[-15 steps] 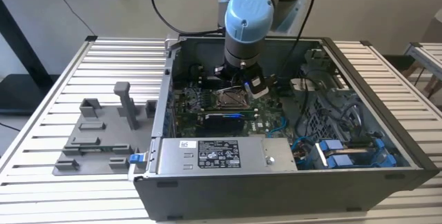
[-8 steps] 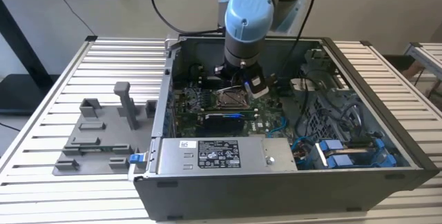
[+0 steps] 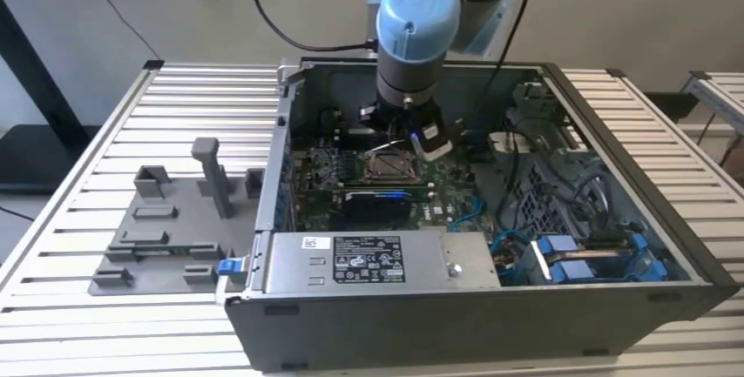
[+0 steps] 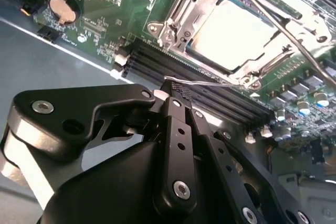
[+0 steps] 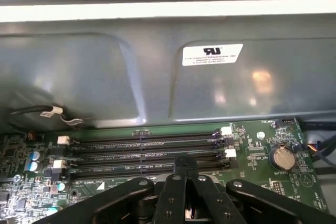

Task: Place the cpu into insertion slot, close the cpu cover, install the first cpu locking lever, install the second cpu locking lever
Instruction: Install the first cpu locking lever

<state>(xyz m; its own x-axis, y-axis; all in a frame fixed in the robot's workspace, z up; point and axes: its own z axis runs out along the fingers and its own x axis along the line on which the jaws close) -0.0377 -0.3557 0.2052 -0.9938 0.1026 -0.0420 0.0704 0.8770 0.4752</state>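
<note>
In the exterior view my gripper [image 3: 407, 138] hangs inside the open computer case, just behind the insertion slot [image 3: 386, 165]. The cpu [image 4: 239, 30] lies flat in the slot, its bright metal top showing through the window of the cpu cover [image 4: 176, 17], which lies down over it. One thin wire locking lever [image 4: 210, 83] runs along the slot's near edge, and its end sits right at my gripper [image 4: 170, 90] tips. A second locking lever [image 4: 294, 35] crosses the cover at a slant. The fingers [image 5: 184, 169] are shut together with nothing seen between them.
Black memory slots [image 5: 147, 148] run just past the fingertips, with a coin battery [image 5: 279, 157] beside them. The grey case wall [image 5: 157, 77] stands close behind. A power supply [image 3: 361, 259] and blue cables [image 3: 570, 255] fill the case front. A grey fixture [image 3: 163, 220] sits on the table [image 3: 104, 116].
</note>
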